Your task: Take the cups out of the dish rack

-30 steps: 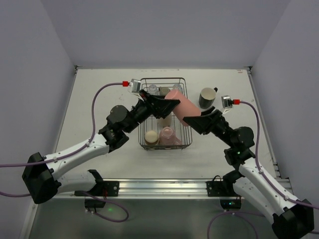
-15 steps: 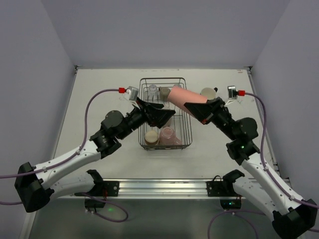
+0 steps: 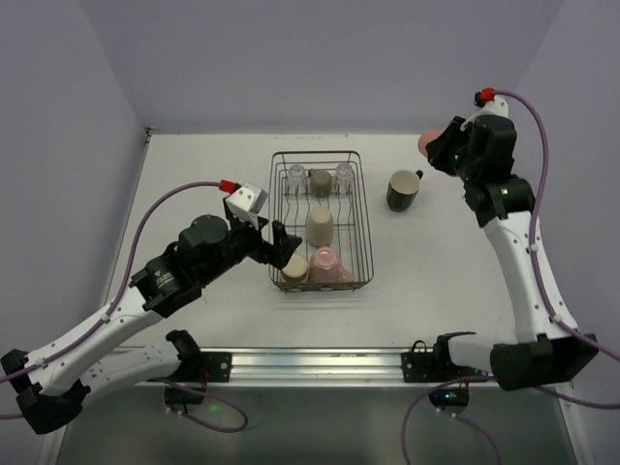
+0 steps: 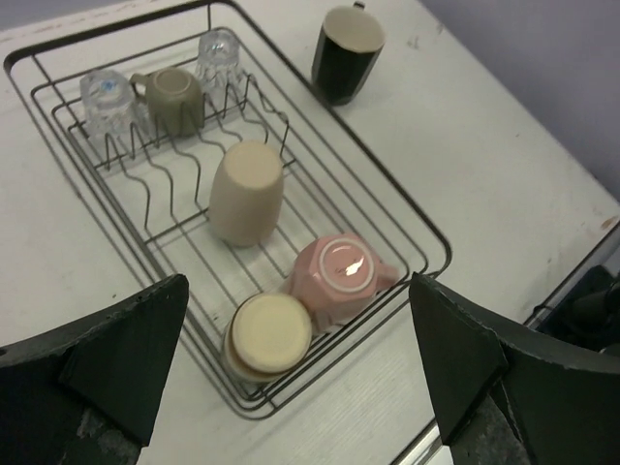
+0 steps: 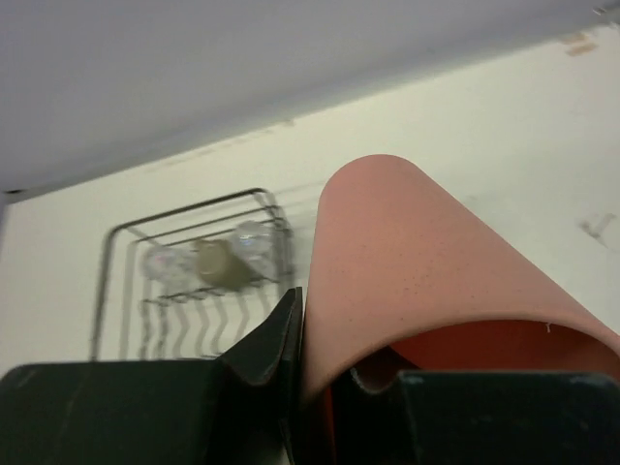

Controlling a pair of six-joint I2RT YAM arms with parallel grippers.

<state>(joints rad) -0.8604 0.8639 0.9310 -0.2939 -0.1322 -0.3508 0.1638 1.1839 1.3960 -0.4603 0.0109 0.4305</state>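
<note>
High over the far right side of the table [image 3: 194,174], our right tool [image 5: 320,354] is shut tight on a pink cup [image 5: 426,262]. 1 finger [image 5: 281,334] sits outside the cup and the other is tucked inside its mouth, so we pinch the wall. We think this is a good way to carry a cup with no handle. The cup is in the air, tipped on its side, well apart from the dish rack [image 3: 320,153].

Our left tool [image 3: 283,244] is open as wide as it goes and holds nothing. It hangs above the near left edge of the rack. We guess it is open so it can fit around a cup.

6 cups sit in the rack. 2 clear glasses [image 4: 102,92] [image 4: 218,53] and a grey-brown cup [image 4: 170,97] are at the far end, held up by the wire prongs. A beige cup [image 4: 247,189] stands in the middle. A small pink cup [image 4: 339,276] and a cream cup [image 4: 271,334] sit at the near end, touching, with their bottoms up.

A black mug [image 3: 402,189] stands on the table just right of the rack. We think that is where cups go, so the pink cup should land near it, not on it.
</note>
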